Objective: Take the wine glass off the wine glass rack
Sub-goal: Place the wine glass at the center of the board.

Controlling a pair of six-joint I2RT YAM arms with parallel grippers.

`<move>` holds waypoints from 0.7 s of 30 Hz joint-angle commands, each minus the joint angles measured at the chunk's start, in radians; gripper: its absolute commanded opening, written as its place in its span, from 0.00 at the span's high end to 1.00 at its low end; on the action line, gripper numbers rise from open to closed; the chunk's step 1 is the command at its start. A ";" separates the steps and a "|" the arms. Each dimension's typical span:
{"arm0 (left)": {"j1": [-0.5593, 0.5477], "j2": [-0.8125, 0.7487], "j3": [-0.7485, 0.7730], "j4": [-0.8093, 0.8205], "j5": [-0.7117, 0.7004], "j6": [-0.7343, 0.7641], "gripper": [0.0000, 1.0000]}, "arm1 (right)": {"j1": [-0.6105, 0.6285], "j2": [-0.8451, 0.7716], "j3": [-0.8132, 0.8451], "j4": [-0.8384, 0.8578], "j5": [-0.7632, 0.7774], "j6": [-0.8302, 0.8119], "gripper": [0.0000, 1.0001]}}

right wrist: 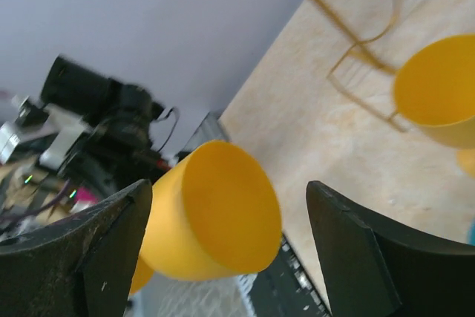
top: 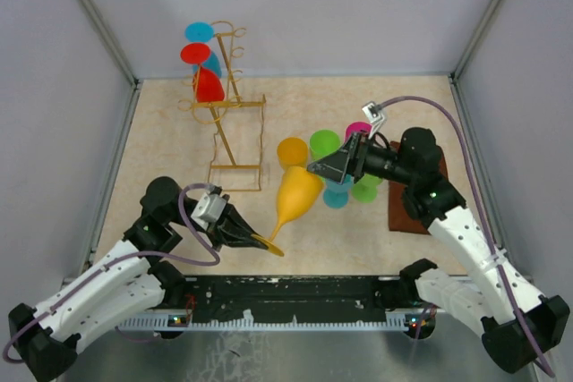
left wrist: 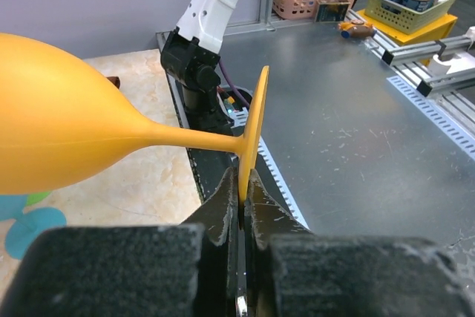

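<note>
The wine glass rack [top: 235, 114], a golden wire stand, is at the far left with a red glass [top: 208, 85] and a blue glass [top: 200, 33] hanging on it. Its wire base shows in the right wrist view [right wrist: 364, 57]. My left gripper [top: 255, 237] is shut on the foot disc of a yellow wine glass [top: 298, 190] and holds it on its side, bowl pointing far-right. In the left wrist view the fingers [left wrist: 223, 206] pinch the disc [left wrist: 256, 131]. My right gripper [top: 318, 167] is open, its fingers [right wrist: 111, 250] either side of that glass's bowl [right wrist: 215, 220] without touching it.
A second yellow glass [top: 292, 151] stands upright near the rack's base, also in the right wrist view [right wrist: 438, 94]. Green [top: 324, 142], pink [top: 358, 130] and teal [top: 338, 194] glasses cluster under the right arm. A brown mat [top: 403, 207] lies at the right.
</note>
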 commanded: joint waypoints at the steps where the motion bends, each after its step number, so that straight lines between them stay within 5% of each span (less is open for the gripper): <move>1: -0.006 -0.038 -0.019 -0.027 0.025 0.069 1.00 | -0.005 0.024 -0.037 0.289 -0.431 0.142 0.16; 6: -0.006 -0.047 -0.016 -0.040 0.028 0.072 1.00 | -0.005 0.029 -0.094 0.534 -0.561 0.250 0.21; 21: -0.006 -0.082 -0.003 -0.119 0.009 0.148 1.00 | 0.019 0.039 -0.115 0.686 -0.669 0.339 0.54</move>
